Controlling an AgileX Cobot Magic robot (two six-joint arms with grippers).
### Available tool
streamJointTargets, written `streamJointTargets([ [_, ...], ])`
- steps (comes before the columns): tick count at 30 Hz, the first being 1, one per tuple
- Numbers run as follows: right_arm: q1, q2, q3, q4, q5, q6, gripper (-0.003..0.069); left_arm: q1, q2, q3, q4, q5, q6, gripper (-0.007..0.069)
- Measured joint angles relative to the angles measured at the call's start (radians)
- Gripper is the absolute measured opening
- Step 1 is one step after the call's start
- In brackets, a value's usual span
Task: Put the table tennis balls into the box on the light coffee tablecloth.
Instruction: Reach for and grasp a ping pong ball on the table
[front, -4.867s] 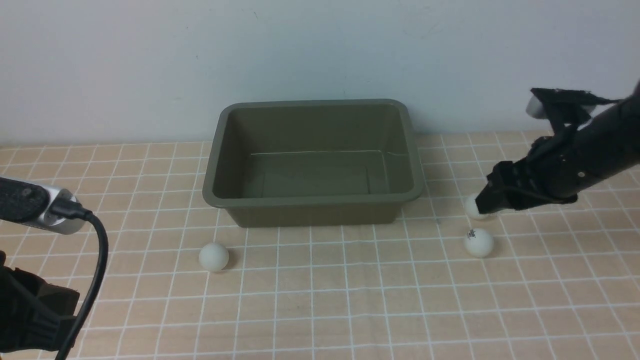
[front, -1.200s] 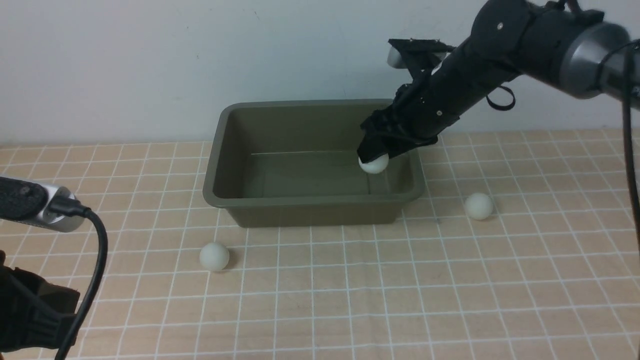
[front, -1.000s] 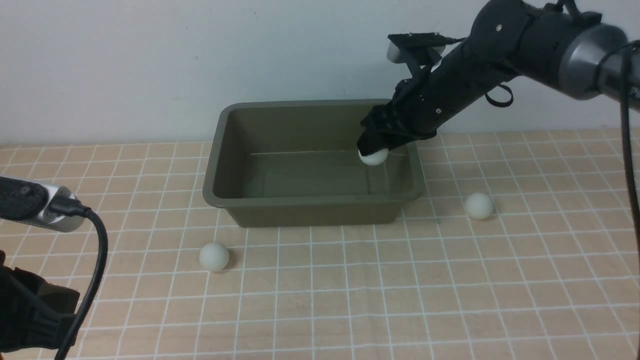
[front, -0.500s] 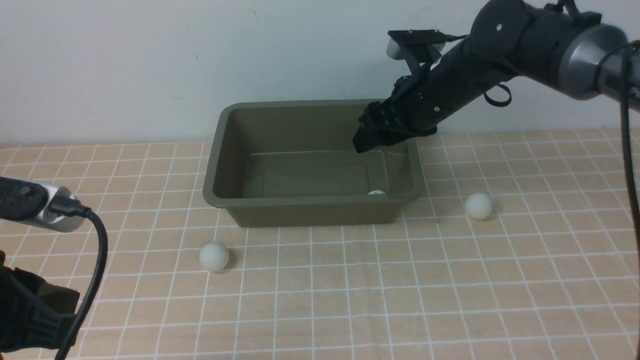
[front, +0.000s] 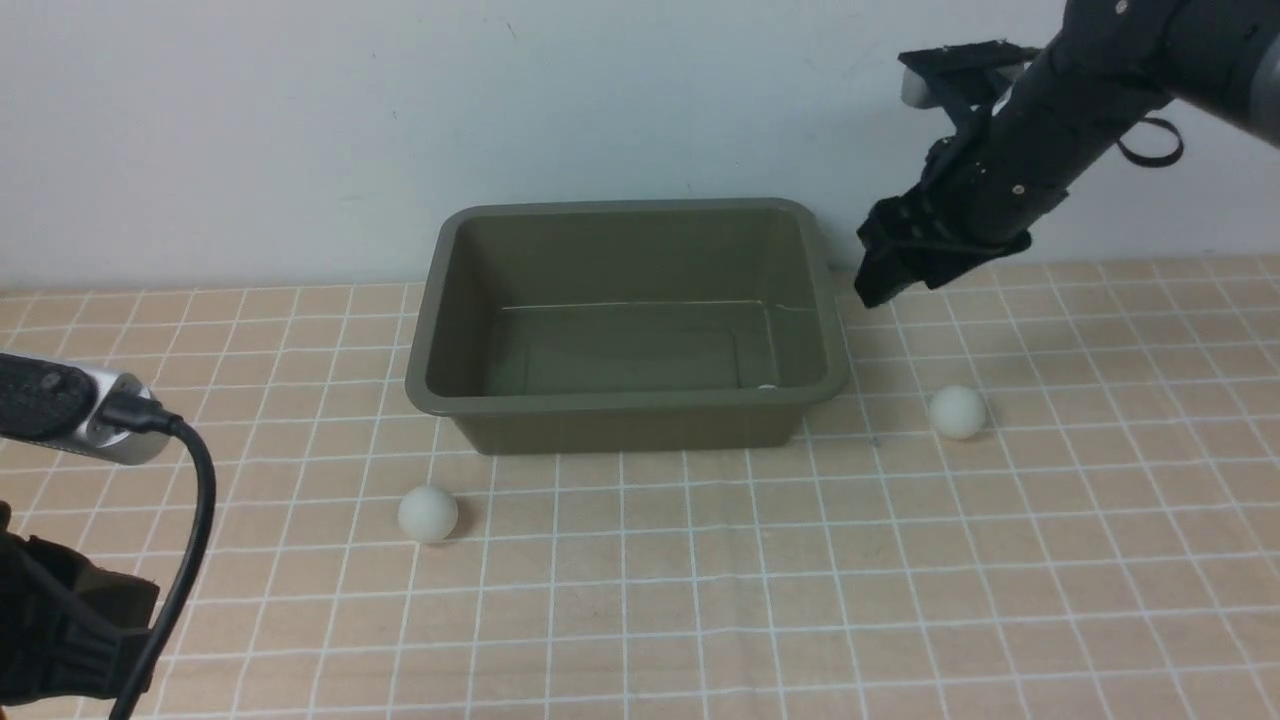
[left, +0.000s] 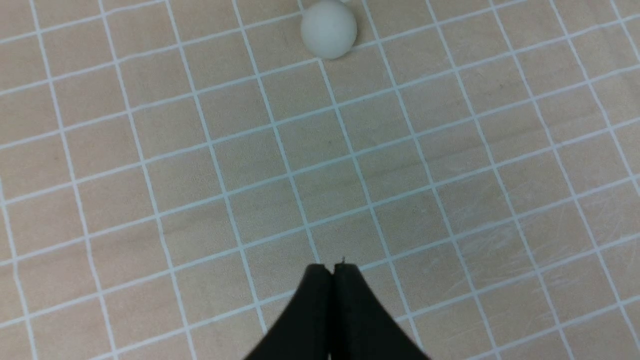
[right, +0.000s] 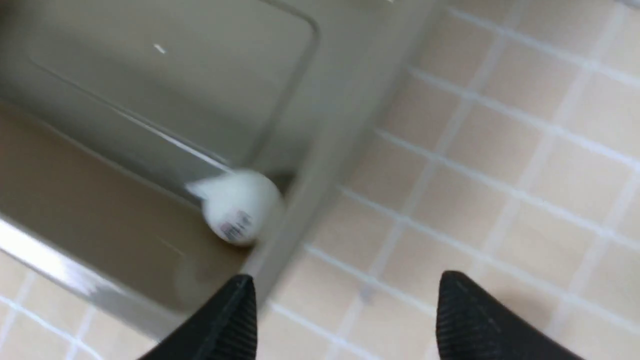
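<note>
Right gripper (front: 872, 285) hangs in the air just outside the right wall of the box (front: 620, 402), jaws spread wide, nothing between them. Logo ball (right: 239, 212) lies inside the box, on the floor at the near right corner, close against the wall. From the front only a sliver of it shows over the near rim. It sits lower than the right gripper and to its left, apart from it, with the box wall between them. Right ball (front: 957, 411) rests on the tablecloth (front: 700, 580) to the right of the box, nearer the robot than the right gripper and below it, not touching. Left ball (front: 428, 513) rests on the tablecloth in front of the box's near left corner, well apart from the right gripper. Left gripper (left: 332, 269) sits over the tablecloth at the robot's near left, fingertips pressed together, holding nothing. Left ball lies ahead of it, apart. Right wrist view is blurred.
</note>
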Motion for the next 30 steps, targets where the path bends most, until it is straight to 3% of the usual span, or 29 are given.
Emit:
streamJointTargets([
  [6,-0.041,0.01,0.0,-0.07,0.056,0.057,0.0438,0.0,0.0,0.0,0.0,0.0,0.0,-0.0066],
  [30,-0.046,0.167,-0.001,-0.165,0.055,0.141,0.0438,0.0,0.0,0.0,0.0,0.001,0.0,-0.0066],
])
